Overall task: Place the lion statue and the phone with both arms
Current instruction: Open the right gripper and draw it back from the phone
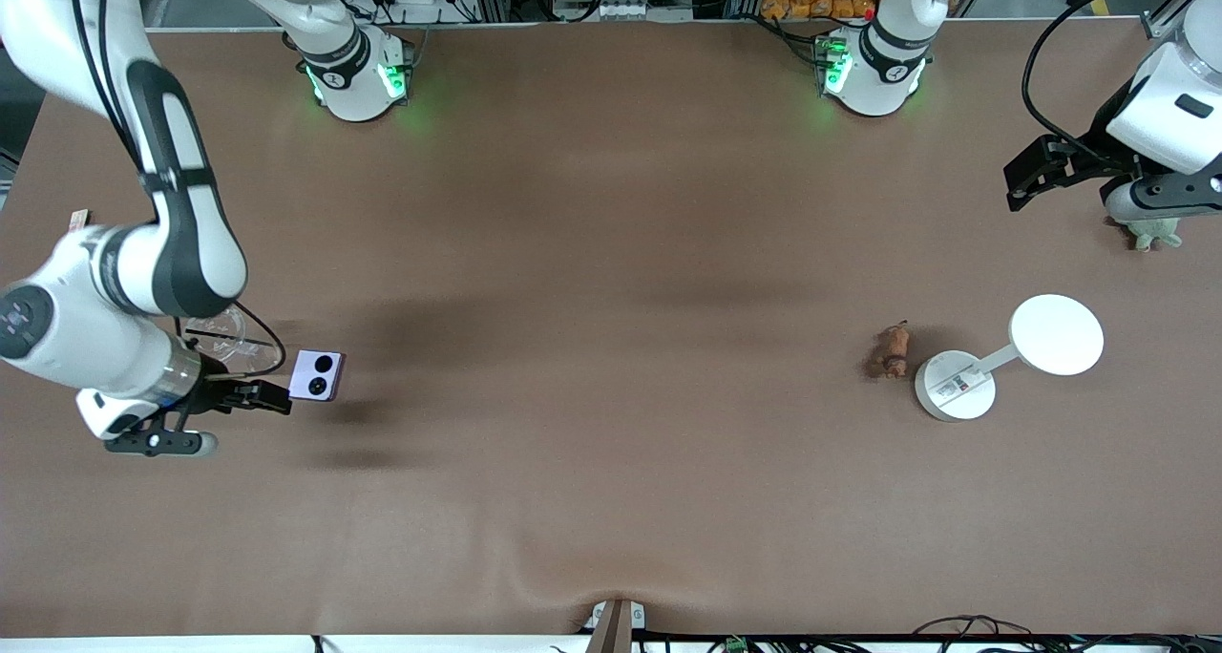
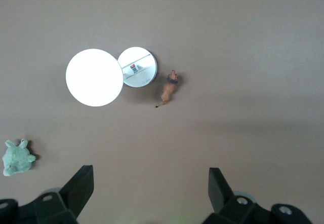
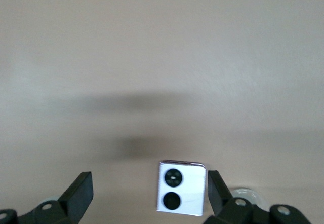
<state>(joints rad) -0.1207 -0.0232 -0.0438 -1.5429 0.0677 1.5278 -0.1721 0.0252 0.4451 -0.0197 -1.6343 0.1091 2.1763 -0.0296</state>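
The lavender phone (image 1: 317, 376) with two black camera circles is at the right arm's end of the table. My right gripper (image 1: 224, 419) is open, up in the air near it. In the right wrist view the phone (image 3: 181, 194) lies on the table, well below the open fingers. The reddish-brown lion statue (image 1: 893, 349) lies on the table toward the left arm's end, beside a white stand's base. It also shows in the left wrist view (image 2: 168, 87). My left gripper (image 1: 1026, 180) is open and empty, up in the air (image 2: 149, 188) near the left arm's end.
A white stand has a round base (image 1: 955, 386) and a raised round disc (image 1: 1057, 334). A green plush toy (image 1: 1155, 233) lies under the left arm's wrist. A clear round dish (image 1: 224, 338) sits beside the right gripper. A small tag (image 1: 79, 219) lies near the table edge.
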